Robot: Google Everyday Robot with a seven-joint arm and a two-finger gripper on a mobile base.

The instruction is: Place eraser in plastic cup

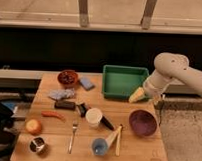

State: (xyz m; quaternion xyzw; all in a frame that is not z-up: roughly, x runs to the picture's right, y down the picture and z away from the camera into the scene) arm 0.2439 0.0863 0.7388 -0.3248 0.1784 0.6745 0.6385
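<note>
Fingers (136, 95) hang released w/ nothing between them, over the desk's (142, 151) 3 o'clock side, just off the front-right corner of the green tray (125, 80), pointing down toward 8 o'clock.

Eraser (64, 105) lies flat on the desk's left half, approx 9 o'clock from the fingers and well apart from them. Its long axis runs 9-to-3, nearly level across the view. A grey crumpled cloth (60, 94) sits just at its 12; a small black stubby item (82, 109) is just at its 3, maybe touching, can't tell.

Plastic cup (99, 145) stands upright near the front edge, approx 4–5 o'clock from the eraser. White cup (93, 116) sits between the two, a fork (73, 135) beside the path.

Only one arm, so no choice there. My read: task not begun. Next move needs a long reach across the desk toward 9, fingers turned to close across the eraser's short sides, clear of cloth and stubby item.
</note>
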